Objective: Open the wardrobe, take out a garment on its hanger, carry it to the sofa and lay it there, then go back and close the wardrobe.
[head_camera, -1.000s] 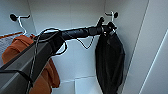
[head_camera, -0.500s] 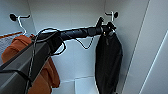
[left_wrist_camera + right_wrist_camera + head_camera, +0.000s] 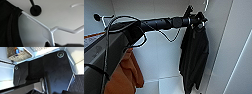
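Open wardrobe (image 3: 159, 10) holds black garment (image 3: 194, 57) and orange garment (image 3: 129, 72).

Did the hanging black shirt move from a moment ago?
Yes. The black short-sleeved shirt hangs higher against the white wardrobe's back wall, beside the rust-orange garment, with the left gripper at its hanger.

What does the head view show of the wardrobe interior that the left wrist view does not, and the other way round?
Head view alone: the left arm reaching across the open wardrobe to the top of the black garment, which hangs at the right, and a rust-orange garment hanging low at the left. Left wrist view alone: a close look at the white hanger, its sloping shoulder and bent neck, and a round black fitting on the white surface behind. Both share the black garment and the white inner walls.
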Controlling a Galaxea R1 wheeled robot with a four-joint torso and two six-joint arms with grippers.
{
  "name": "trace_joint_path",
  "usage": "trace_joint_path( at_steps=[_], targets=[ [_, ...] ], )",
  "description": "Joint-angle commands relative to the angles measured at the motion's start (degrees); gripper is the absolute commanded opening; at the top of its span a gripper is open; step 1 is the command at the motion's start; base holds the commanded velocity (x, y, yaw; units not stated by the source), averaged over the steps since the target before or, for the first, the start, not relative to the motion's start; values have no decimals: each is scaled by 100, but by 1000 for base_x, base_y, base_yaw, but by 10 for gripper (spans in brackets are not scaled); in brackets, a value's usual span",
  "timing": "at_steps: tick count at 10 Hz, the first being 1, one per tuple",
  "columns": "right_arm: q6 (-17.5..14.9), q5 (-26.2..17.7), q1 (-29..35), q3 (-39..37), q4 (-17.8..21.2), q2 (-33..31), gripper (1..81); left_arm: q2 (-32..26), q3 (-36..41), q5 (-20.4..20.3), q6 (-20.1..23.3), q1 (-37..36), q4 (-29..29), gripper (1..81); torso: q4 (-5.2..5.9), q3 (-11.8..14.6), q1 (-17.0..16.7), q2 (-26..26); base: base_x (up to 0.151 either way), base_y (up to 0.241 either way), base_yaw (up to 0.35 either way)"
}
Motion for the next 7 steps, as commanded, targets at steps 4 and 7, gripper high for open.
trace_joint_path(
  at_steps=[4,7],
  targets=[
    [-19,-275,277,71,-19,3,811,-499,346,-155,105,-1099,202,10,402,0,0,0,0,0,0],
    [-19,-258,277,71,-10,12,811,-745,861,-57,114,-958,272,10,739,0,0,0,0,0,0]
  ],
)
